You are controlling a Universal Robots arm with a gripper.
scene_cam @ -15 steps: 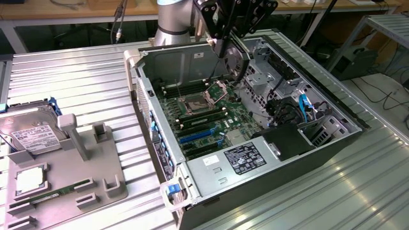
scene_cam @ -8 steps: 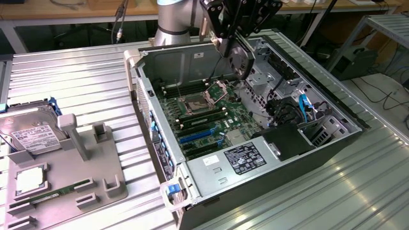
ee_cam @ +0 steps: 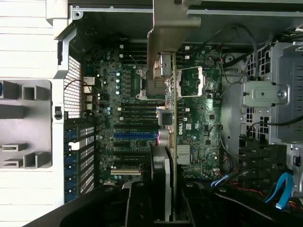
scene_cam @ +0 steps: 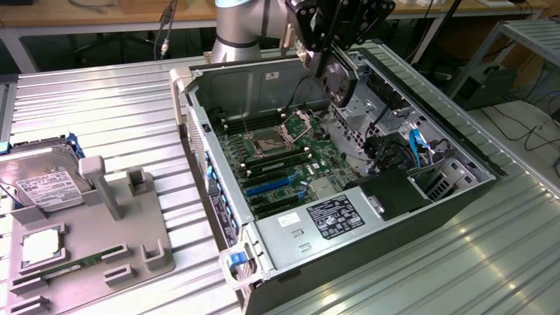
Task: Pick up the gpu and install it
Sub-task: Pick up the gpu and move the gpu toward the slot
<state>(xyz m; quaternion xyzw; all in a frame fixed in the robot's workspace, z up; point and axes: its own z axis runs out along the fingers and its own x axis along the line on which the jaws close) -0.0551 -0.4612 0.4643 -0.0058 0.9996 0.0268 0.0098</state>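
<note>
The ribbed metal table (scene_cam: 105, 98) carries the open computer case (scene_cam: 254, 82), lying on its side with the motherboard (scene_cam: 289, 164) exposed. Beside the case, on the exterior view's left, sits a grey parts fixture (scene_cam: 131, 262) with the hard drive (scene_cam: 39, 180) and a green memory stick (scene_cam: 65, 268) in it.

Above the case's far end hangs the gpu (scene_cam: 337, 82), gripped at its upper end by the tool (scene_cam: 331, 46), whose jaws are closed flat on the card. The card hangs clear of everything inside the case, with its round fan facing outward and its long side pointing down. In the wrist view the gpu (ee_cam: 164, 142) is seen edge-on between the tool's (ee_cam: 163, 201) black fingers (ee_cam: 137, 203), over the middle of the board. Its silvery bracket (ee_cam: 165, 28) is the end farthest from the tool.

The step in hand looks like carrying the card over the case toward the blue expansion slots (ee_cam: 135, 135). Doing it well, I judge, means a slow, level carry with the card plumb and a firm grip (a thin board twists easily). It also means staying clear of the cables along the case's drive-bay side.
</note>
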